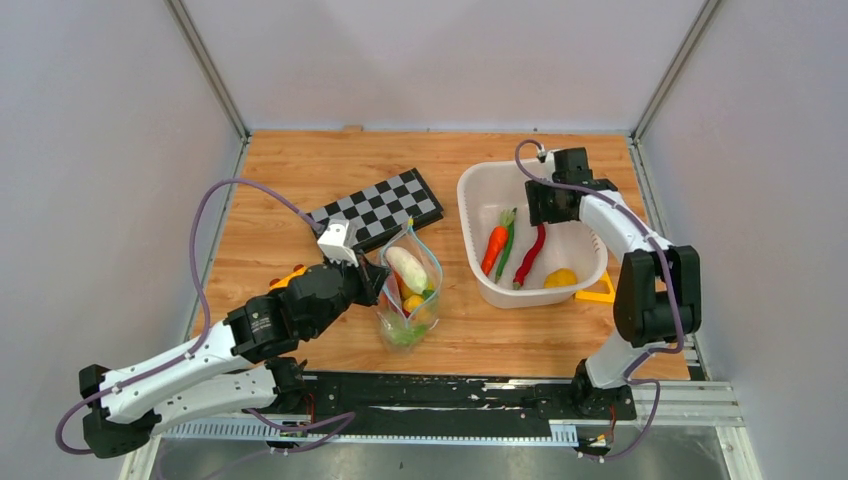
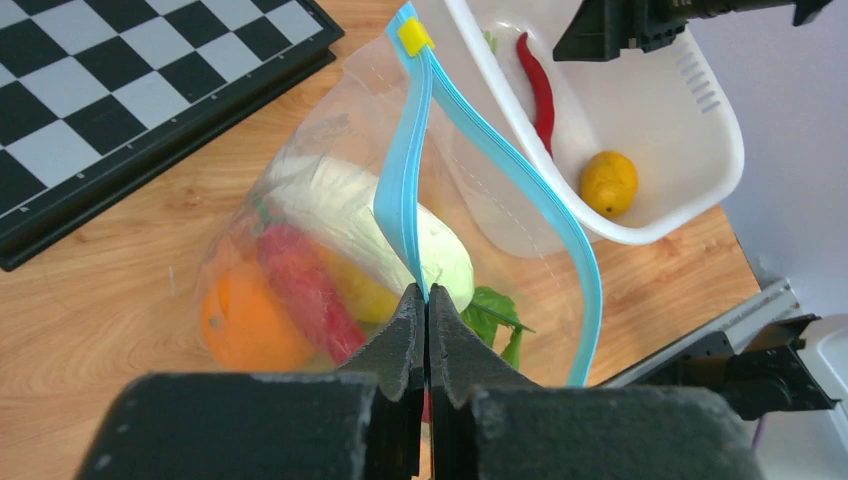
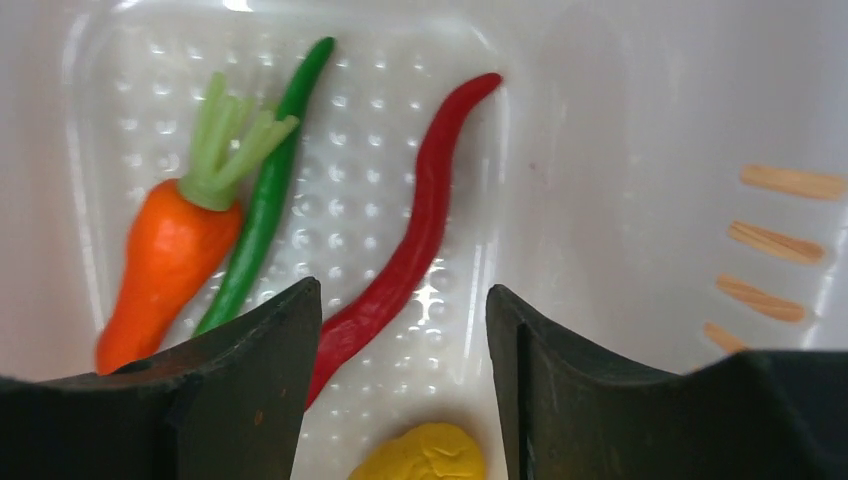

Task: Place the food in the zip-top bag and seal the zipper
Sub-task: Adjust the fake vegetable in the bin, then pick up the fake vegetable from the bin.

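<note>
The clear zip-top bag (image 1: 408,292) stands on the table with its mouth open; inside lie a white radish (image 2: 360,220), an orange (image 2: 240,320), a red pepper (image 2: 305,290) and green leaves (image 2: 495,315). My left gripper (image 2: 427,292) is shut on the teal-blue zipper (image 2: 403,190) of the left lip and holds it up. My right gripper (image 3: 403,300) is open above the white basket (image 1: 480,185), over a red chili (image 3: 410,240), a carrot (image 3: 170,260), a green pepper (image 3: 265,200) and a yellow lemon (image 3: 425,455).
A folded chessboard (image 1: 385,205) lies behind the bag. A yellow object (image 1: 600,293) pokes out at the basket's near right corner. The enclosure walls stand close on both sides. A metal rail (image 1: 450,400) runs along the near edge.
</note>
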Action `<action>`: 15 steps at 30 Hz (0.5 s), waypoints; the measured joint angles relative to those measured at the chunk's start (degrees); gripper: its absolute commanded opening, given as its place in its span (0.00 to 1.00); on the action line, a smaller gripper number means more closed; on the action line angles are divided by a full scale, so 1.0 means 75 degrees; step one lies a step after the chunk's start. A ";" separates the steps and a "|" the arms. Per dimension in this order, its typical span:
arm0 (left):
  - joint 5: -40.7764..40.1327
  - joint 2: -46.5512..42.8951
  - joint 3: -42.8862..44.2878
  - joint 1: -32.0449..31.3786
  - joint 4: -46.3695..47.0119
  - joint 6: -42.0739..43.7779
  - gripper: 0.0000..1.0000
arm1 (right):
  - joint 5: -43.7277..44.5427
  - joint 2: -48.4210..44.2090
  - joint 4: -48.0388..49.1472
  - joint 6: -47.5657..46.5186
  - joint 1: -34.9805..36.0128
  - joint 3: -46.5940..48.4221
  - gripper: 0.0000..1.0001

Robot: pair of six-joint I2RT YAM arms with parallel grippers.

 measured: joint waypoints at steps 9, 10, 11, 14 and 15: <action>-0.0606 -0.0309 -0.0254 0.0000 -0.0015 0.0131 0.00 | -0.2366 -0.0172 0.1107 0.1504 0.0175 -0.0099 0.75; -0.0641 -0.0326 -0.0300 0.0000 -0.0003 0.0131 0.00 | -0.2480 -0.0050 0.1192 0.1667 0.0192 -0.0087 0.75; -0.0656 -0.0344 -0.0338 0.0003 -0.0003 0.0128 0.00 | -0.2594 0.0099 0.1276 0.1824 0.0227 -0.0076 0.75; -0.0723 -0.0455 -0.0484 0.0000 0.0009 0.0122 0.00 | -0.2812 0.0525 0.1419 0.2238 0.0356 -0.0093 0.75; -0.0758 -0.0487 -0.0516 0.0000 0.0009 0.0119 0.00 | -0.2798 0.0606 0.1445 0.2361 0.0411 -0.0125 0.73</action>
